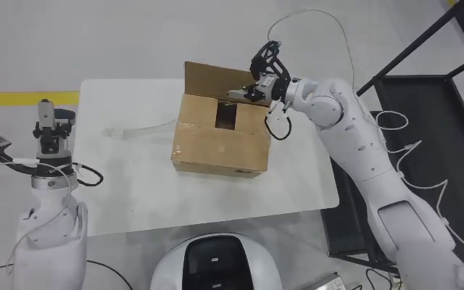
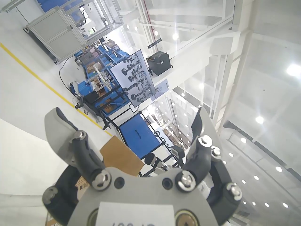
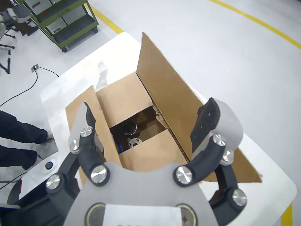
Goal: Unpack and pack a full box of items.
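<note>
Though dark overhead, box [image 1: 217, 145] shows metal parts [image 3: 130, 128] in right wrist view.

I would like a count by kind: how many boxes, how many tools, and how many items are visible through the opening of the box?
box: 1
tools: 2 (left tool, right tool)
items seen inside the box: 3 (metal cup, disc, blue item)
total: 6
</note>
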`<state>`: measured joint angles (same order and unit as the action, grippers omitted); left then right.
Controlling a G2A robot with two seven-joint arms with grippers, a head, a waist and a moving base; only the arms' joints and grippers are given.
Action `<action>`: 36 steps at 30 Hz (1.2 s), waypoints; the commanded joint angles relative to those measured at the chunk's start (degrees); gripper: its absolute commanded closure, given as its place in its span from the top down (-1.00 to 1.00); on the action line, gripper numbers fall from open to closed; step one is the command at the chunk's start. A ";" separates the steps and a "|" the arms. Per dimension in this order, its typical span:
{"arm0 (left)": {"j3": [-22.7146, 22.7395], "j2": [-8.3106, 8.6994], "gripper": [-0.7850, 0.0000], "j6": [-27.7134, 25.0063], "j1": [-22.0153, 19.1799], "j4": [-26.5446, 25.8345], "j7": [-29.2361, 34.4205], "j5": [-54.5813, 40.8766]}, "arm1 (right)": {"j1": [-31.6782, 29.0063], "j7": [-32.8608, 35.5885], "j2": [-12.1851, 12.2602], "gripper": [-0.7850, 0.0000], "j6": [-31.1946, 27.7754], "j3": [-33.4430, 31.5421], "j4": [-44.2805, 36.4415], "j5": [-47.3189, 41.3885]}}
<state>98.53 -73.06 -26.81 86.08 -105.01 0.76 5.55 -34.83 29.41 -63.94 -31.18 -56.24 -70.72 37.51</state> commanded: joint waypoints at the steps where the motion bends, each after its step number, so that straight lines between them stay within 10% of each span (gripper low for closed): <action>1: 0.33 -0.03 1.00 0.32 0.52 -0.48 -0.61 -0.03 | 2.93 -1.55 -0.87 1.00 0.54 2.20 3.56 2.34; 19: 0.98 -0.31 1.00 1.17 2.76 -1.53 -1.55 -0.59 | 14.88 3.63 -7.80 1.00 -7.69 11.04 26.87 -9.00; 36: -2.28 -0.41 1.00 0.57 -0.22 0.58 2.69 -2.40 | 6.42 29.01 -2.61 1.00 -7.68 2.92 8.01 -23.14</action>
<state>96.35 -73.46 -26.32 85.99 -104.57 3.47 3.34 -27.49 57.19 -66.82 -39.46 -52.99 -61.31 14.99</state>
